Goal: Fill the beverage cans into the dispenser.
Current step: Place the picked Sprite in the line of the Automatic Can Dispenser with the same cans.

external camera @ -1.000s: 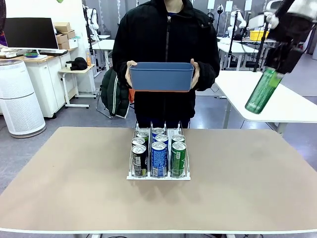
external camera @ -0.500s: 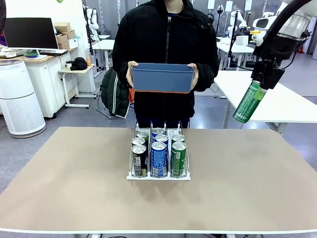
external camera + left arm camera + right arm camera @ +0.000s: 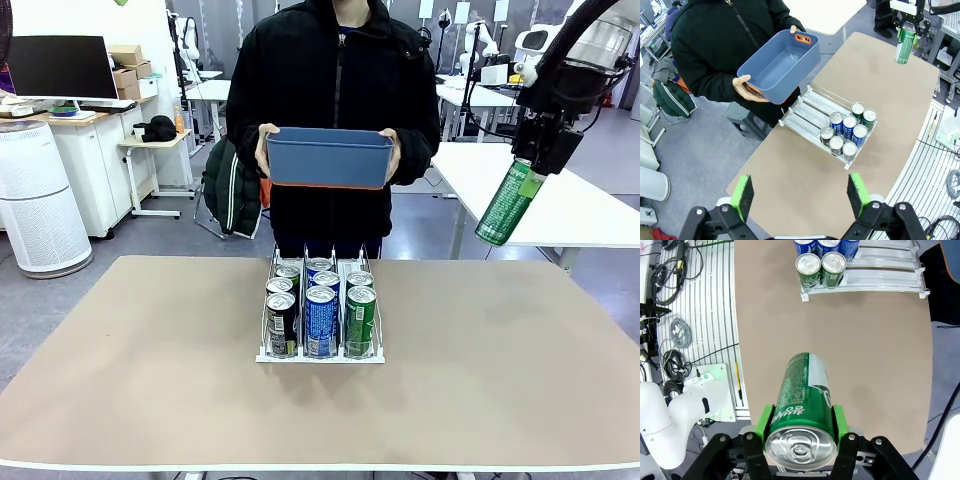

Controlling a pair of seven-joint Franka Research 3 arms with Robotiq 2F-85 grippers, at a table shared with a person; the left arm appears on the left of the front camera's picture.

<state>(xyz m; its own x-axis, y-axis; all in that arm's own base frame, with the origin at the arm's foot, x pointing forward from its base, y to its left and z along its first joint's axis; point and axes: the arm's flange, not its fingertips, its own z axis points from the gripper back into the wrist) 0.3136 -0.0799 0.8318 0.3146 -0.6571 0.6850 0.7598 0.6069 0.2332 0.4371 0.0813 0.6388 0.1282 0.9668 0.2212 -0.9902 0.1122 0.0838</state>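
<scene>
My right gripper (image 3: pixel 541 152) hangs high over the table's far right, shut on a green beverage can (image 3: pixel 510 205) that tilts down to the left. In the right wrist view that can (image 3: pixel 802 402) fills the space between the gripper's (image 3: pixel 801 426) green pads (image 3: pixel 765 424). The white dispenser (image 3: pixel 320 357) stands mid-table with several beverage cans at its front: black (image 3: pixel 281 322), blue (image 3: pixel 321 320) and green (image 3: pixel 360 318). Its rear lanes (image 3: pixel 812 107) lie bare. My left gripper (image 3: pixel 800 195) is open, high above the table's left side, nothing between its fingers.
A person at the far side holds an empty blue tub (image 3: pixel 327 155) in both hands above the table's far edge, also seen as the blue tub (image 3: pixel 777 67) from the left wrist. Bare tan tabletop (image 3: pixel 150 370) lies on both sides of the dispenser.
My right gripper has carried the green can left and slightly lower, then drifted a touch back right. The person, tub and dispenser have not moved.
</scene>
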